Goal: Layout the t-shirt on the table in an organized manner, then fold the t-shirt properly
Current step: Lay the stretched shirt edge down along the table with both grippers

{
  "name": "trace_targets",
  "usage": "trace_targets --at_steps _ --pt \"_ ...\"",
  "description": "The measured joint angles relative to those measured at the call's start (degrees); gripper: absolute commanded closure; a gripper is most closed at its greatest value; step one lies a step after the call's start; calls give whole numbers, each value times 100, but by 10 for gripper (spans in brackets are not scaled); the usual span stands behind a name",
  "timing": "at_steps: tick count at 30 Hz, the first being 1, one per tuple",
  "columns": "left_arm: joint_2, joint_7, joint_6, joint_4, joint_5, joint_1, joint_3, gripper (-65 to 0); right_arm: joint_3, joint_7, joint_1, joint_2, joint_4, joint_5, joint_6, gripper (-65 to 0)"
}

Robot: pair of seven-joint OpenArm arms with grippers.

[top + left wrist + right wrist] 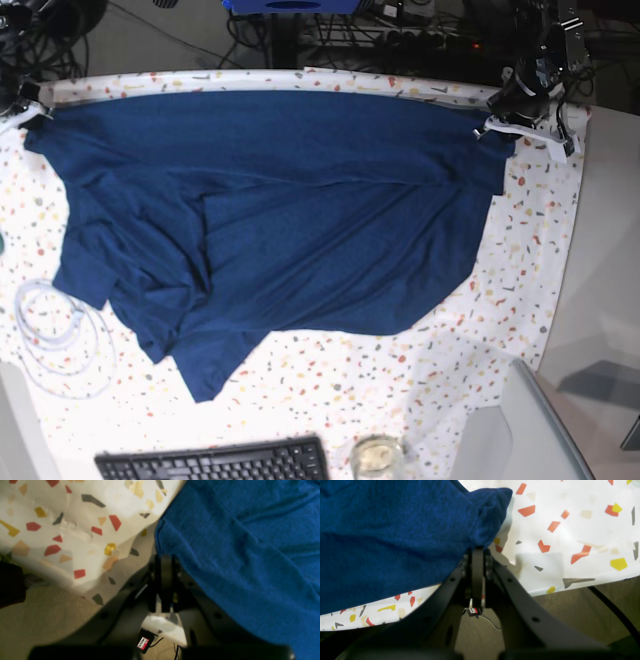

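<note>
Gripping t-shirt (280, 220) corners — both jaws shut | stretched across table (520, 260)

I see a black keyboard (212, 462) at the near edge, a glass jar (376, 456) just right of it, a coiled white cable (55, 330) left, tangled cables (400, 30) behind.

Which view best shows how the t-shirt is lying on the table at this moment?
The base view: it shows the whole t-shirt spread across the table, its far edge stretched straight, its near part still wrinkled. Each wrist view shows only one pinched corner, at the left hand and the right hand.
</note>
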State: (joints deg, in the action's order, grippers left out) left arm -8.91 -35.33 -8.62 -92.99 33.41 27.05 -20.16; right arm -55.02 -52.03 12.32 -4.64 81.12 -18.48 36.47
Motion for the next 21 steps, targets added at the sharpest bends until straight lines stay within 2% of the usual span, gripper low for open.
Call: trace_targets --at_steps 7,13,14,16,18,21 --pt "0 0 0 -2 2 26 0 0 0 0 2 0 0 0 0 -5" --pt "0 -24 0 -2 4 31 0 0 -669 -28 -2 59 0 -17 0 -29" --pt "2 -24 0 -2 7 33 0 0 -691 -59 2 55 0 35 0 -56" --pt "4 -26 0 -2 4 52 0 -23 -691 -55 -4 55 0 42 0 -158" --pt "2 -26 -2 -2 9 61 -20 -107 -686 -37 -22 57 0 17 0 -272" --pt "-2 -15 -4 -4 4 57 -76 -191 -686 -44 -4 57 4 -2 0 -399"
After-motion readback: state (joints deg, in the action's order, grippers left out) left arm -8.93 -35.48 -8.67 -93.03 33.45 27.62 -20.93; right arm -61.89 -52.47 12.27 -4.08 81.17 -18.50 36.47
